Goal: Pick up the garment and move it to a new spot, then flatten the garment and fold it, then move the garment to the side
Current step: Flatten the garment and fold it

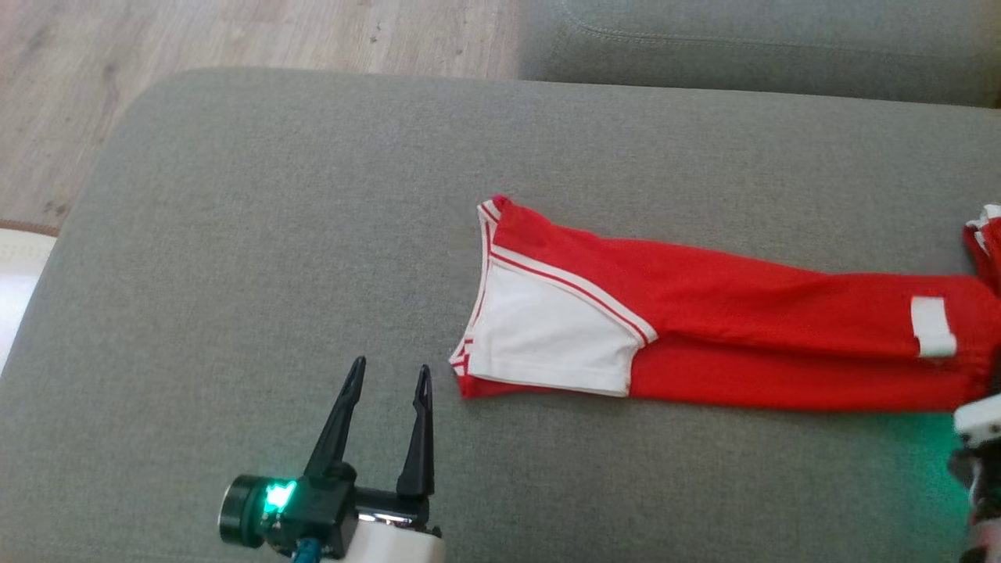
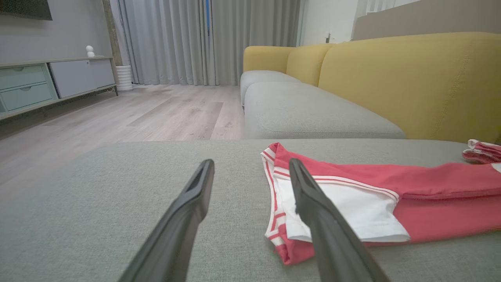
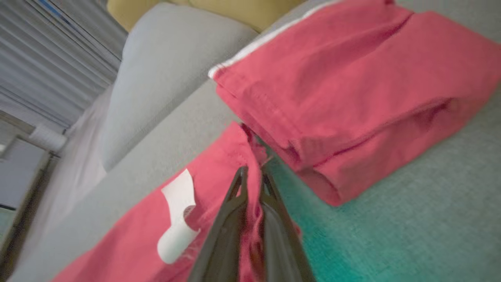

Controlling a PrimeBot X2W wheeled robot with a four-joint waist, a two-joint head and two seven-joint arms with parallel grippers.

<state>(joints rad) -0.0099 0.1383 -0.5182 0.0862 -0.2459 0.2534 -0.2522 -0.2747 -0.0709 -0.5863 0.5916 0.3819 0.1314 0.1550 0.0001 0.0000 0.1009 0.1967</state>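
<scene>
The garment [image 1: 704, 328] is red with white panels and white stripe trim, lying folded lengthwise across the grey sofa cushion [image 1: 274, 234] from the middle to the right edge of the head view. My left gripper [image 1: 389, 377] stands open just left of the garment's near left corner, fingers [image 2: 188, 211] apart, holding nothing. In the right wrist view my right gripper [image 3: 253, 174] is shut on a pinched edge of the red garment [image 3: 219, 188], beside a white patch [image 3: 178, 215]. Part of the right wrist [image 1: 977, 438] shows at the head view's right edge.
A separate, folded red garment [image 3: 352, 94] lies just beyond the right gripper. A second grey seat cushion [image 2: 305, 113] and yellow backrests [image 2: 411, 82] lie beyond. Wooden floor [image 1: 235, 39] borders the cushion's far left edge; a cabinet [image 2: 47, 82] stands along the wall.
</scene>
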